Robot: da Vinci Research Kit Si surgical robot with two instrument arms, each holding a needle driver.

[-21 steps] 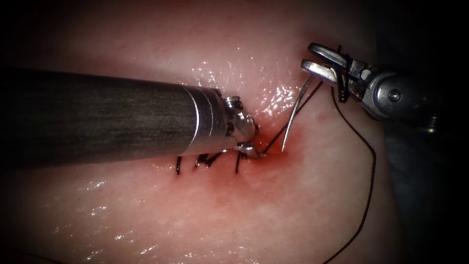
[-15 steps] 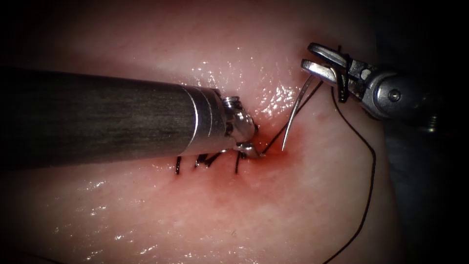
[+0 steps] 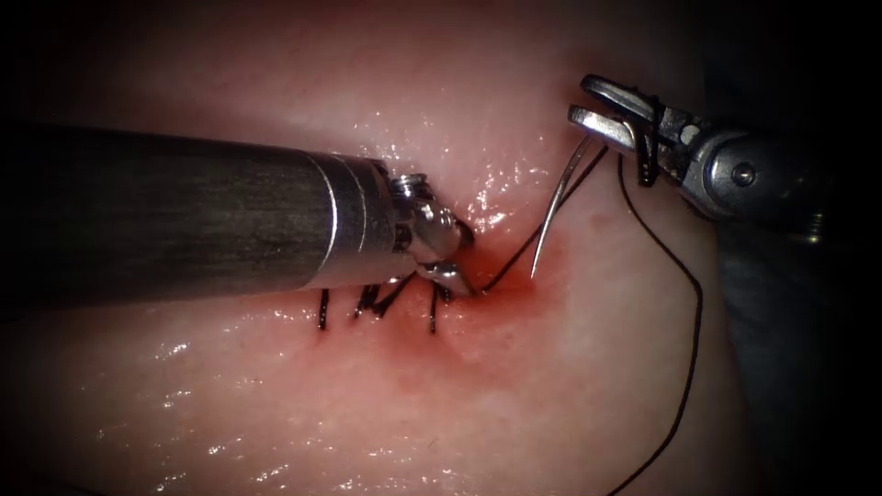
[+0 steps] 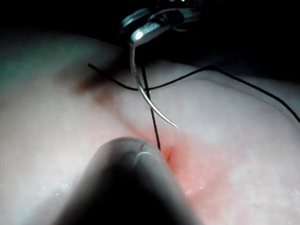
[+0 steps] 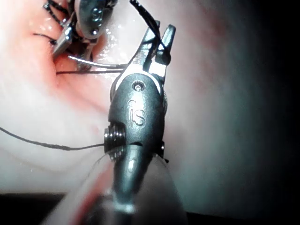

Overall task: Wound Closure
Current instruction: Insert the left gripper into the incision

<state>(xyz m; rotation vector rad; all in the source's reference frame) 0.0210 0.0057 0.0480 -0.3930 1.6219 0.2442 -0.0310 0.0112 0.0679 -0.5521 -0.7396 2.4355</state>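
- Since the earlier frames the left arm's pincer (image 3: 450, 274) has slid a bit to the left along the cut, and the stitches and thread exit shifted with it; the right side barely moved, just a touch up.
- Needle (image 3: 554, 204): out of the tissue, hanging in the air on the right of the cut, point aimed down at the red spot without touching it as far as I can see. Same curve shows up in the left wrist view (image 4: 146, 93).
- Right arm's pincer (image 3: 599, 118) has the needle by its blunt tail end, jaws parted at the tips.
- Thread (image 3: 684, 312) is dark, runs from the needle's tail area down to where it comes out of the tissue by the left tool's tip, and another long loop trails off down the right side of the tissue. Some of it is draped around the right tool's jaws.
- Left pincer is pressed tip-down at the right end of the stitch line; honestly can't tell if its jaws are open or holding anything.
- Stitches (image 3: 377, 308): a few dark ones already cross the cut, just under the left shaft.
- Tissue (image 3: 367, 413) is pale and wet, with red fluid (image 3: 501, 303) pooled around the thread exit.
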